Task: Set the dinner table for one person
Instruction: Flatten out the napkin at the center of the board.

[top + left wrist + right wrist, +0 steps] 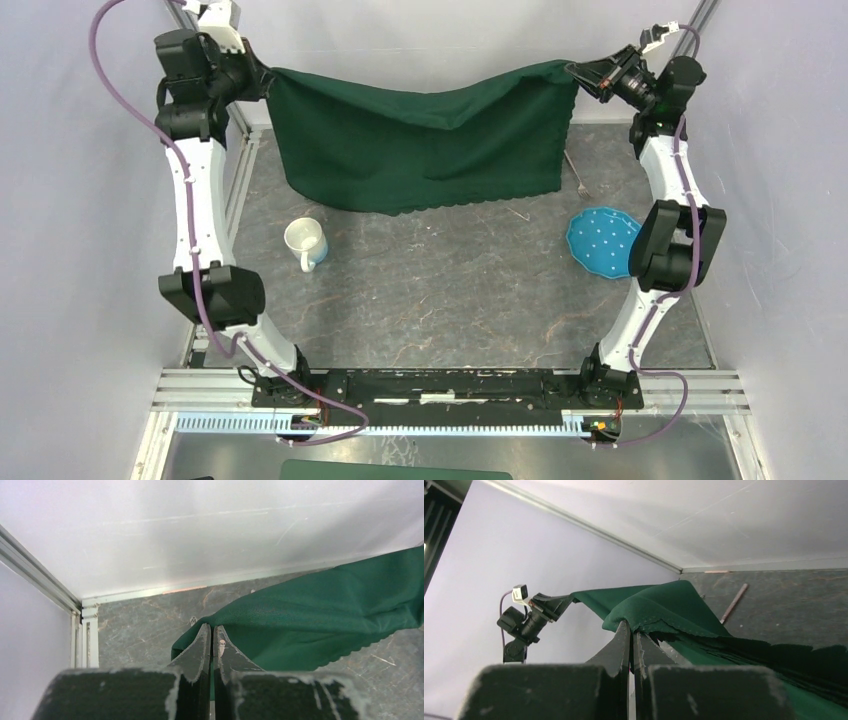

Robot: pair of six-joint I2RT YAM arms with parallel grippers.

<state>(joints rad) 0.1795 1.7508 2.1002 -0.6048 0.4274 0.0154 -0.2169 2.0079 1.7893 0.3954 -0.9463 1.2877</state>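
Dark-grey veined tabletop [450, 300] spans the cell floor between both arms. Above its far half hangs a green cloth [420, 140], stretched corner to corner. Left arm raised at far left, its left pincer [264, 82] clenched on the cloth's left corner. Right arm raised likewise, its right pincer [580, 72] clenched on the right corner. The white mug [305, 243] stands upright, left of centre. The blue dotted plate [603, 242] lies at right, beside the right elbow.

The cloth [420, 140] is plain dark green, its hem scalloped; the desk [450, 300] is dark grey, stone-like, faintly veined in pale and reddish lines; the plate [603, 240] is bright blue, dotted white; the mug [305, 243] is cream; the left arm [193, 210] is white with black joints.
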